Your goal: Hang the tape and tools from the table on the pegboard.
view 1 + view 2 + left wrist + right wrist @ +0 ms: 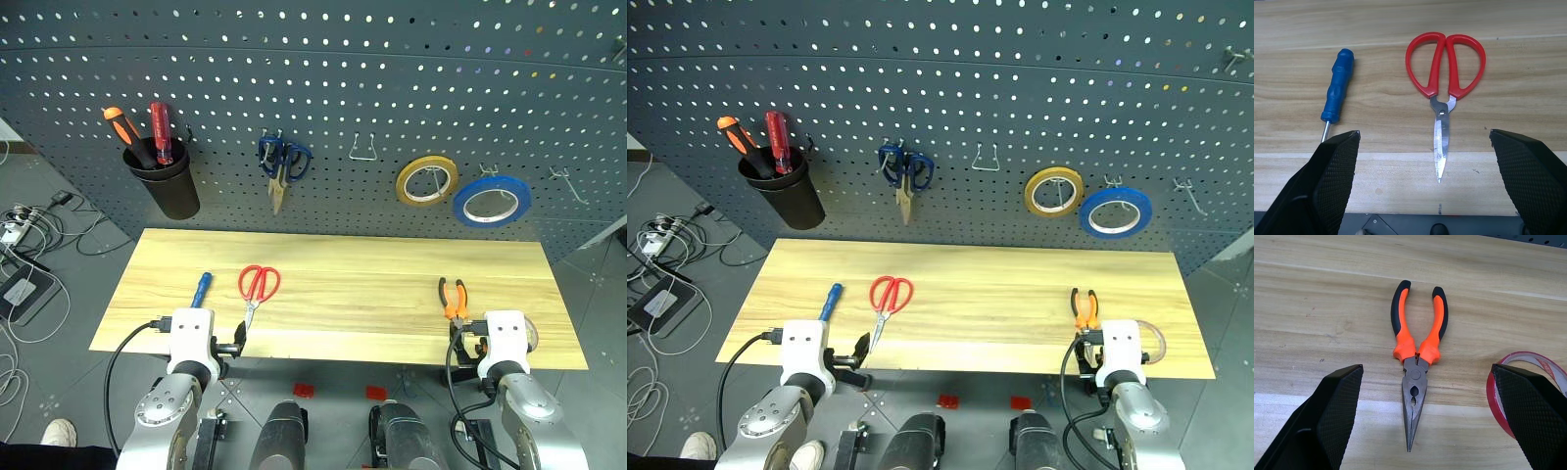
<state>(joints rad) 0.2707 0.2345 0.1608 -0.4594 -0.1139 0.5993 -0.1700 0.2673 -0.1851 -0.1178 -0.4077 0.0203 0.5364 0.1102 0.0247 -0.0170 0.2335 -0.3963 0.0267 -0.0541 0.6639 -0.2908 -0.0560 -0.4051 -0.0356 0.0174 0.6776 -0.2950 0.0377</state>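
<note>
On the light wood table lie the red-handled scissors and the small blue-handled screwdriver, side by side on the left. My left gripper hovers open at the near table edge, its tips on either side of the scissors' blade. On the right lie the orange-and-black pliers, nose toward me, between the tips of my open right gripper. The red tape lies flat beside the pliers, partly hidden behind one finger. The dark pegboard rises behind the table.
On the pegboard hang a black cup with an orange and a red screwdriver, blue-handled scissors, a yellow roll and a blue roll. Bare hooks sit between them and at the far right. Cables lie on the floor at left.
</note>
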